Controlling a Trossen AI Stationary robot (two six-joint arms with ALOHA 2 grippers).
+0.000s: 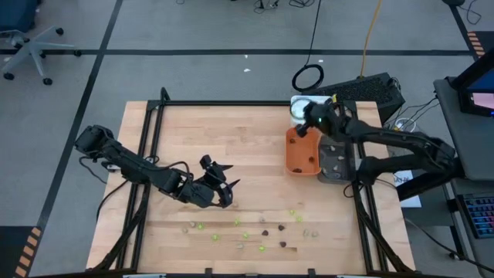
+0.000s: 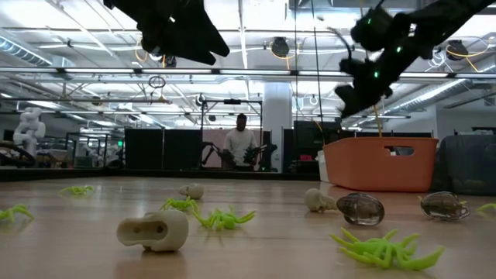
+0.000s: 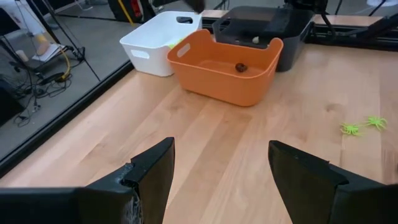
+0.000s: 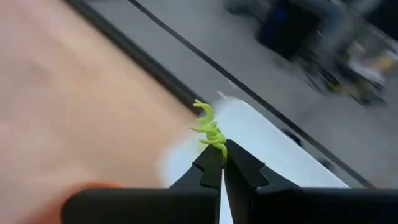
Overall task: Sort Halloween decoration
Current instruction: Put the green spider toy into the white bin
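Halloween decoration pieces lie scattered along the table's near edge (image 1: 247, 232): lime-green spiders (image 2: 221, 219), pale skulls (image 2: 153, 231) and dark brown bugs (image 2: 360, 208). My right gripper (image 4: 222, 149) is shut on one lime-green spider (image 4: 209, 129). It hovers at the far right over the white tray (image 4: 267, 146), beside the orange tray (image 1: 302, 150). My left gripper (image 3: 221, 155) stands open above bare wood left of the middle (image 1: 224, 189), with nothing between its fingers. My right gripper pinches the spider by its lower end (image 4: 217, 144) between the very tips of its two fingers. The rest of the spider sticks out beyond the tips. It is lifted clear, over the white tray's edge.
Three trays stand at the far right. The orange tray (image 3: 224, 68) holds a dark brown piece (image 3: 240, 67). The white tray (image 3: 158, 40) shows some lime green inside. The grey tray (image 3: 267, 28) holds a pale piece. A person stands in the room beyond (image 2: 240, 143).
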